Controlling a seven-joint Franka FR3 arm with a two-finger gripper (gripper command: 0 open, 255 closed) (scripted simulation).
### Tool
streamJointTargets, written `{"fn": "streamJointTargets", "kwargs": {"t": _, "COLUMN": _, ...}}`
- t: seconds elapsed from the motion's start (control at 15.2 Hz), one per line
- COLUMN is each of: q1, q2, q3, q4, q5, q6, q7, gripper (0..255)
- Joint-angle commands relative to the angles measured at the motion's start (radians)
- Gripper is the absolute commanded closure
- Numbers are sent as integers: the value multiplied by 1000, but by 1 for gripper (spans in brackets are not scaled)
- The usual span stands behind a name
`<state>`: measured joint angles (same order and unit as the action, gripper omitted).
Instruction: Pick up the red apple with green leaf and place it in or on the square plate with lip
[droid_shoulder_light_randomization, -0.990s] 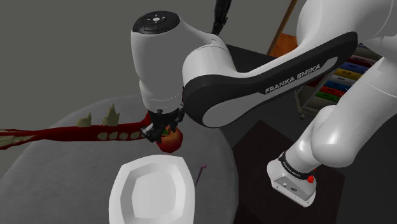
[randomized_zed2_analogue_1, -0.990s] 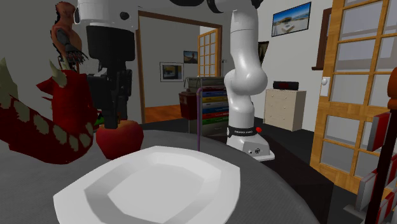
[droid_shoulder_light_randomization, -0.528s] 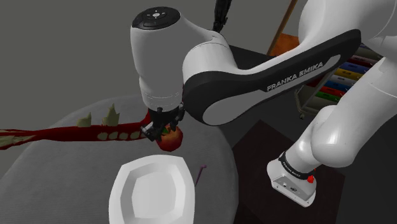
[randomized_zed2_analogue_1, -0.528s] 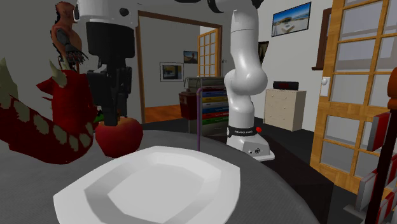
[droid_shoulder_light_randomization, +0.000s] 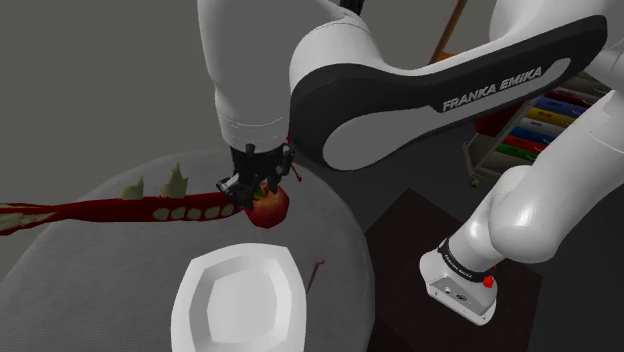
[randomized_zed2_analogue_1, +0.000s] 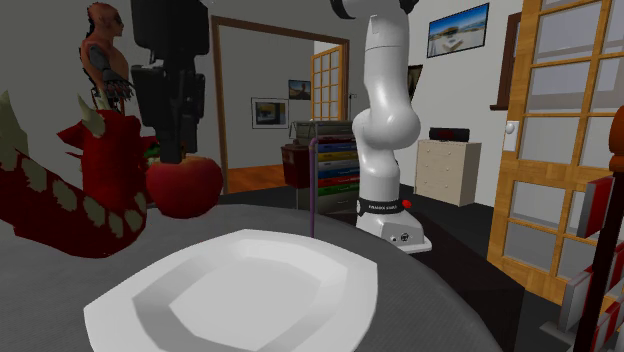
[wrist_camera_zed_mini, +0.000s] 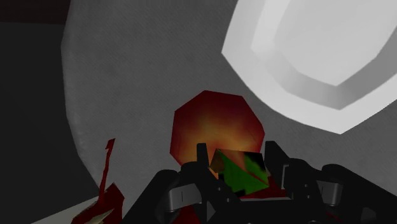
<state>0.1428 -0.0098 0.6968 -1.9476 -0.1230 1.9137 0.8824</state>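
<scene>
The apple (droid_shoulder_light_randomization: 270, 208) has risen above the table (droid_shoulder_light_randomization: 92, 270), pinched by the pincer (droid_shoulder_light_randomization: 256, 190), near the white plate's (droid_shoulder_light_randomization: 193, 276) rim.

Apple (droid_shoulder_light_randomization: 268, 207): red, orange glow on one side, green leaf (wrist_camera_zed_mini: 240, 168) on top; upright, clasped at top between fingers of hand (wrist_camera_zed_mini: 237, 153); appears just off table (droid_shoulder_light_randomization: 340, 240). Plate (droid_shoulder_light_randomization: 238, 300): white, square, raised lip; flat on table, near apple, not touching.

White rounded arm (droid_shoulder_light_randomization: 250, 70), dark joints, FRANKA EMIKA lettering (droid_shoulder_light_randomization: 497, 88); black claw (droid_shoulder_light_randomization: 255, 188)
</scene>
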Motion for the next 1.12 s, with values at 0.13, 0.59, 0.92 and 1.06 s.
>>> {"fn": "streamJointTargets", "kwargs": {"t": 0.13, "q1": 0, "q2": -9, "q3": 0, "q4": 47, "q5": 8, "q6": -54, "q7": -9, "gripper": 255}}
{"fn": "streamJointTargets", "kwargs": {"t": 0.59, "q1": 38, "q2": 19, "q3": 39, "q4": 153, "q5": -5, "q6": -147, "q7": 61, "gripper": 255}}
{"fn": "streamJointTargets", "kwargs": {"t": 0.92, "q1": 119, "q2": 109, "q3": 103, "q4": 278, "q5": -63, "q6": -227, "q7": 205, "gripper": 255}}
{"fn": "streamJointTargets", "kwargs": {"t": 1.06, "q1": 162, "q2": 157, "q3": 124, "q4": 339, "q5": -96, "q6": -264, "q7": 265, "gripper": 255}}
